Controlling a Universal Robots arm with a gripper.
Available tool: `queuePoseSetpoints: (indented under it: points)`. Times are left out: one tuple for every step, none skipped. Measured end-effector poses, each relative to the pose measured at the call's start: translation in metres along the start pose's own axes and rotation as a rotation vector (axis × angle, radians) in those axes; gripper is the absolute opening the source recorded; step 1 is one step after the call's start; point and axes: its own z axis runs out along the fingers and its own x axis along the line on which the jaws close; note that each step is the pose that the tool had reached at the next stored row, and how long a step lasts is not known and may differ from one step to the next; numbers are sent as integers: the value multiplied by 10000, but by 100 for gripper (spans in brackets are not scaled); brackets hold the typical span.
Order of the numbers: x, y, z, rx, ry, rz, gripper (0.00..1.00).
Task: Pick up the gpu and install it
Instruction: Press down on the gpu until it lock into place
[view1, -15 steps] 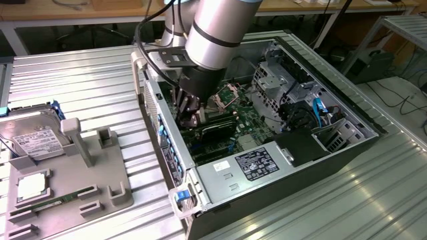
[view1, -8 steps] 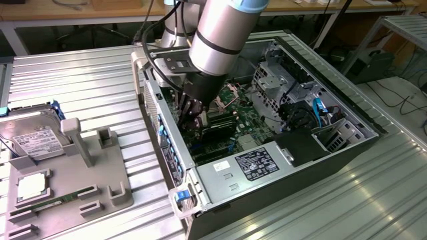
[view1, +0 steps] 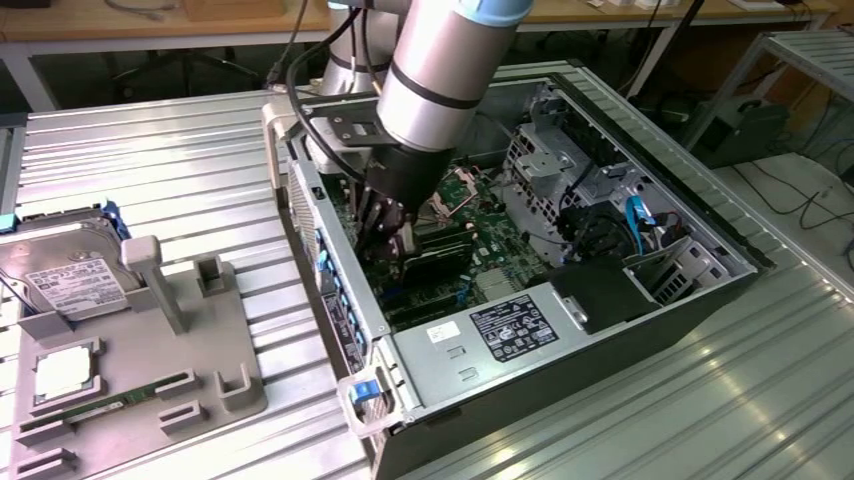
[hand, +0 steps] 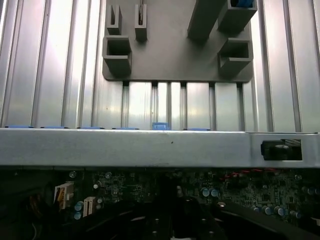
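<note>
Gripper (view1: 383, 225) clenched, down inside the open PC case (view1: 694, 235) near its rear wall. Gpu (view1: 430, 268) sits flat-edge down on the mobo (view1: 501, 245) just below the fingers; can't tell if they're still pinching it. Gray fixture tray (view1: 134, 390) w/ hard drive (view1: 60, 275) on the exterior view's left.

The black tool (view1: 383, 222), shut, reaches down inside the open black computer case (view1: 694, 300), with the dark flat gpu (view1: 434, 268) just below it.
</note>
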Motion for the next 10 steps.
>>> queuePoseSetpoints:
  points:
    - [-5, -17, -2, 3, -1, 1, 11]
    - [-8, -39, -2, 5, -11, 1, 11]
    - [-22, -63, -32, 7, 1, -1, 11]
    - [-39, -65, -47, 20, -23, -6, 11]
    - [-53, -64, -63, 28, -37, -10, 11]
    - [-65, -59, -84, 20, -28, -8, 11]
    - [-75, -53, -105, 16, -14, -5, 11]
    - [-83, -51, -115, 20, -15, -6, 11]
    - [-92, -48, -130, 27, -13, -9, 11]
    - [-95, -48, -133, 84, -12, -11, 11]
